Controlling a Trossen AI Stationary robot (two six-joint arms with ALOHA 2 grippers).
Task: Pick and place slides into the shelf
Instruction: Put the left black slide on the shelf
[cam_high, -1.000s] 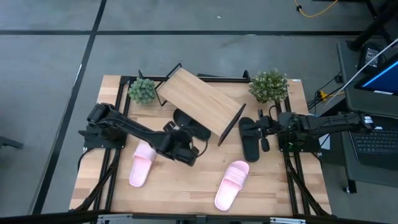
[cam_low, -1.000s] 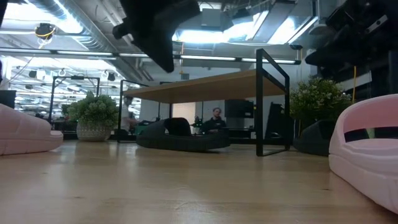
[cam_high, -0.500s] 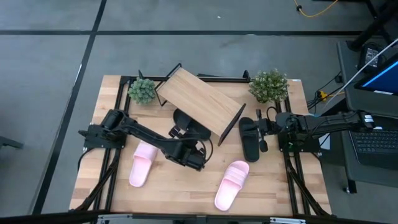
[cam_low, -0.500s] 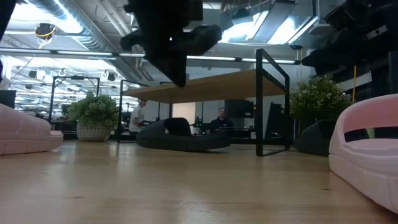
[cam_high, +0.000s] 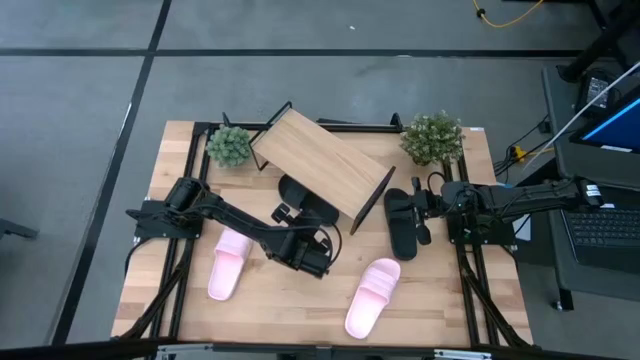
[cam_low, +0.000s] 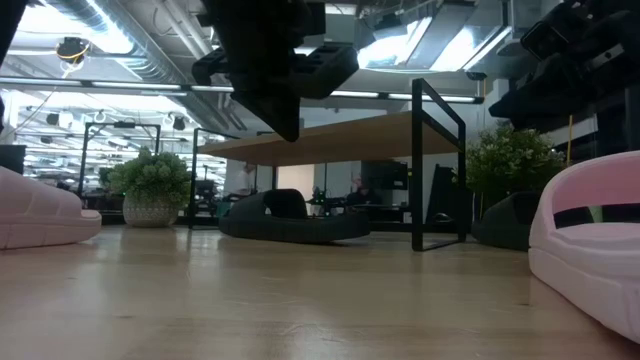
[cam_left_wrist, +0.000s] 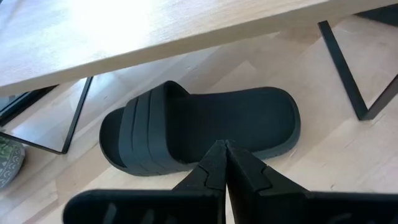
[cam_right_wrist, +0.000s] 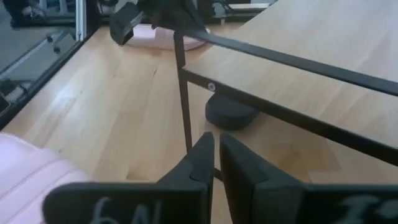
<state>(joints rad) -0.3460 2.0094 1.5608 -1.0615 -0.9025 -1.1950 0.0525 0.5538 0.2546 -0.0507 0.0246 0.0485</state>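
The shelf (cam_high: 322, 166) stands slanted at the far middle of the table. One black slide (cam_high: 306, 198) lies on its sole half under the shelf, and it also shows in the left wrist view (cam_left_wrist: 199, 134). The second black slide (cam_high: 401, 224) lies to the shelf's right. Pink slides lie on the table, one at the near left (cam_high: 228, 264) and one at the near right (cam_high: 373, 296). My left gripper (cam_high: 285, 214) hovers shut just short of the first black slide (cam_left_wrist: 224, 147), touching nothing. My right gripper (cam_high: 426, 216) is shut (cam_right_wrist: 214, 144) beside the second black slide.
Two small potted plants stand at the far corners, left (cam_high: 229, 146) and right (cam_high: 432, 137). The shelf's thin black frame legs (cam_right_wrist: 184, 93) stand between the arms. Bare wood (cam_high: 290, 300) lies between the two pink slides.
My left arm has reached toward the table's right and near edge, and its wrist has turned about; it has slowed over the last half second. Its fingers stay shut. The slides and the shelf lie as before.
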